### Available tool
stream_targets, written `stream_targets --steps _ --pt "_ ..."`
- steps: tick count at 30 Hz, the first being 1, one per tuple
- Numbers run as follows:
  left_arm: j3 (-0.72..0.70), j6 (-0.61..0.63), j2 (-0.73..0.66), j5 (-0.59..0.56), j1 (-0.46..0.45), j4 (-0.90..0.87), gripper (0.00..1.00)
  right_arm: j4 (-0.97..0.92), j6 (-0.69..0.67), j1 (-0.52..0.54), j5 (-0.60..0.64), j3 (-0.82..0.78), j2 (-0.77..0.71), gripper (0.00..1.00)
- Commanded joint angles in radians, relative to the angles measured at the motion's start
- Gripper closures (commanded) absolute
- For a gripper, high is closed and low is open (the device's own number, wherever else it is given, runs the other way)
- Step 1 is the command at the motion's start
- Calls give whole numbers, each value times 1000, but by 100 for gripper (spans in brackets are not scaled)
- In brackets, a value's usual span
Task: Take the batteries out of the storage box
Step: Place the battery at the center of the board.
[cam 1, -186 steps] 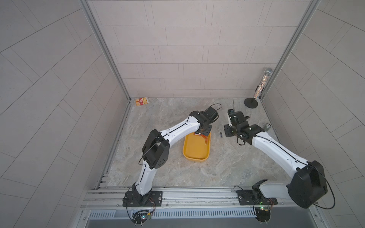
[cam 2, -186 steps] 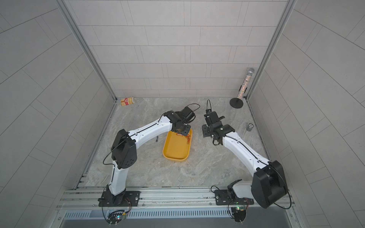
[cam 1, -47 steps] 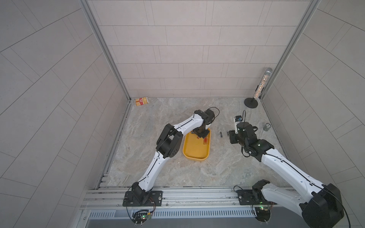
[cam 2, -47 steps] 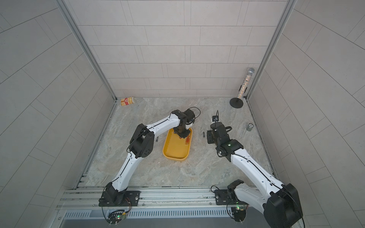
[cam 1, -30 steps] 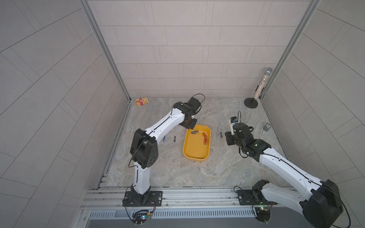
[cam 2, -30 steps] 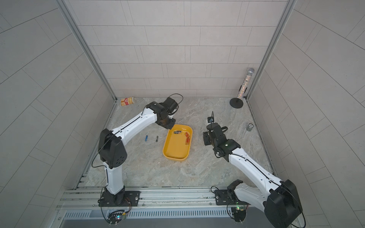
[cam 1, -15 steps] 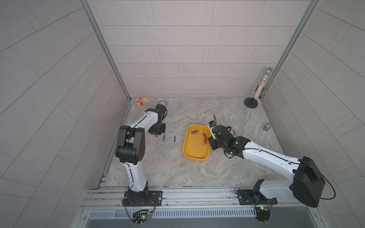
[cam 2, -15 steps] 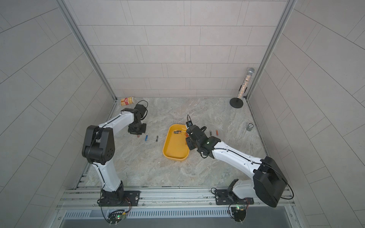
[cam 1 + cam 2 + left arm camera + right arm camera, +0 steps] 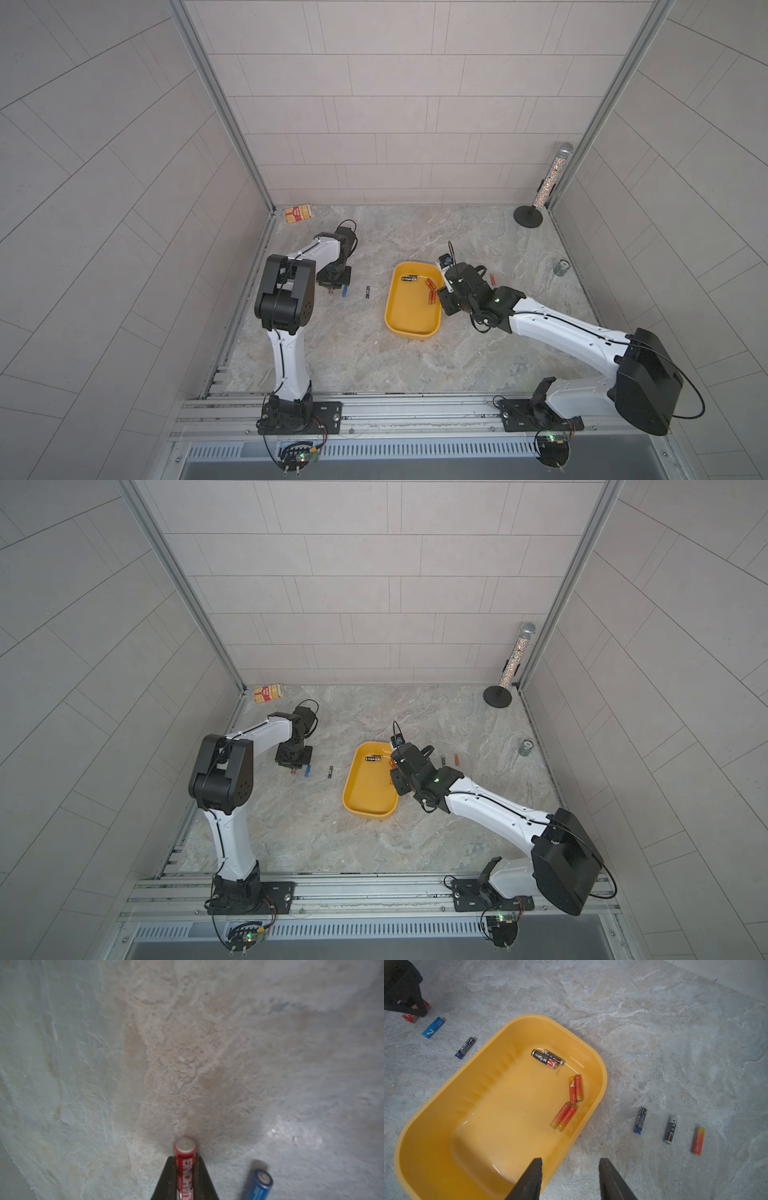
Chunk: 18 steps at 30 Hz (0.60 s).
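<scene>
One red battery (image 9: 185,1169) is pinched in the left gripper (image 9: 185,1159), jaws pressed onto it, just beside the blue battery (image 9: 259,1183) on the table; a black battery (image 9: 465,1047) lies next along. Six batteries remain in the storage box (image 9: 477,1126), toward its far end and right side. The right gripper (image 9: 570,1160), jaws spread and empty, hovers over the box's right rim and is the nearer arm. The closest orange pair (image 9: 564,1116) lies just ahead, long axis pointing roughly away from it. Three more rest right of the box. A second ago the left arm was at the box, the right gripper outside it.
</scene>
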Motion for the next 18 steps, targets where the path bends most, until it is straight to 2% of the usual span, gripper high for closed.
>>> stream_targets --steps 1,5,8,12,18 --pt "-2 6 38 -30 0 2 92 -19 -4 5 32 7 -18 51" --pt "-5 -1 38 -28 0 6 86 -21 -12 5 40 12 -20 51" --pt "-5 -2 27 -25 -1 5 76 -23 -18 4 48 17 -25 50" --pt "-2 -6 -2 -20 0 -1 68 -35 -19 1 55 27 -35 49" --pt "18 -6 -68 -16 -2 -38 67 -127 31 -56 -39 99 -86 47"
